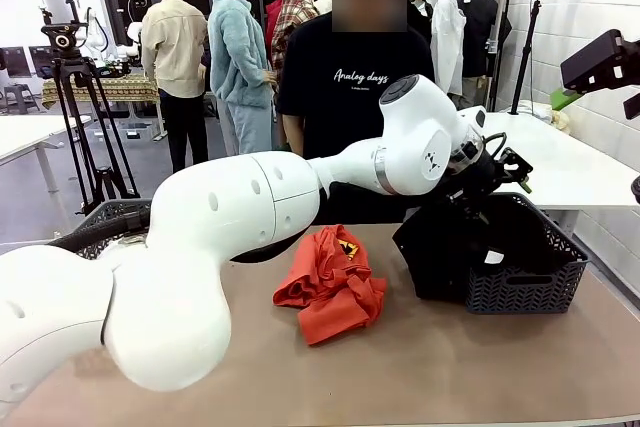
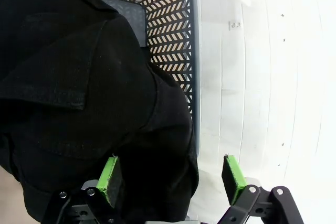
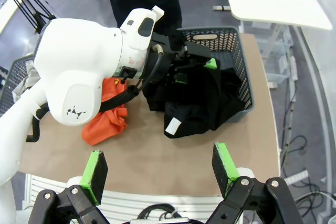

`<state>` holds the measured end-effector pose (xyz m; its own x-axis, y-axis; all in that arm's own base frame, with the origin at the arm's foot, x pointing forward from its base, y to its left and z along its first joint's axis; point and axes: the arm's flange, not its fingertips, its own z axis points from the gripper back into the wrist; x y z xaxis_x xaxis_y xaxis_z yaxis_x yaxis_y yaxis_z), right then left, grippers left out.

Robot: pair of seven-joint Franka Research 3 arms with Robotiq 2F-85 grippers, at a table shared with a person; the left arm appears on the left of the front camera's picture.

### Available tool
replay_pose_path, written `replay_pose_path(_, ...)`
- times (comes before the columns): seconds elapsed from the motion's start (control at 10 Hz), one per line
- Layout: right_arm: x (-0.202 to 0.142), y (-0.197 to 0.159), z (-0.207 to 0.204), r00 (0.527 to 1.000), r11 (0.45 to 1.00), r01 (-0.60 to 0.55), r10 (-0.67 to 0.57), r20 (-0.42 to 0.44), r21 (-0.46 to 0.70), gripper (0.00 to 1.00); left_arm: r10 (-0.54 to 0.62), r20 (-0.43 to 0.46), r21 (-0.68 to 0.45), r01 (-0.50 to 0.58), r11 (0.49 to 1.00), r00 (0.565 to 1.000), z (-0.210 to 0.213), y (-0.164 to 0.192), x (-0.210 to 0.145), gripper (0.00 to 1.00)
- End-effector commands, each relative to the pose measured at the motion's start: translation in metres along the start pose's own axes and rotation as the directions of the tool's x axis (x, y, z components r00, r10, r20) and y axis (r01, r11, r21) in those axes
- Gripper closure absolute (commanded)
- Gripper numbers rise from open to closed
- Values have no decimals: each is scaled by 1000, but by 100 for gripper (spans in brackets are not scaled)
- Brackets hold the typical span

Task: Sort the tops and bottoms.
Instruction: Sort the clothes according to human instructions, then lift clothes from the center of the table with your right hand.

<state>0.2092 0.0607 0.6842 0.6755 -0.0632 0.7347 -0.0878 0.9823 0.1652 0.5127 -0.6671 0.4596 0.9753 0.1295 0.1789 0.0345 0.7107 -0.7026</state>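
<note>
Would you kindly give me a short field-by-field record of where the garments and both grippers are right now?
left gripper: open, close over the black garment
right gripper: open, holding nothing, raised above the table's near edge
black garment: draped over the wall of the dark grey basket, partly inside, partly spilling onto the table
orange-red garment: crumpled mid-table, apart from the basket, nothing gripping it

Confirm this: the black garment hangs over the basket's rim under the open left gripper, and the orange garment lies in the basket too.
Not quite: the orange garment lies on the table beside the basket, not in it, as the front view shows. The rest holds.
</note>
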Motion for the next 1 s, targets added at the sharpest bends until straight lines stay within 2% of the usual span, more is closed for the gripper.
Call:
replay_pose_path(0.0,0,-1,-1,1000,1000,-6,6,-11,1,0,-1,2,1,1,1000,1000,1,-1,1,0)
replay_pose_path(0.9,0,-1,-1,1000,1000,-6,6,-11,1,0,0,0,0,0,1000,1000,0,0,0,0)
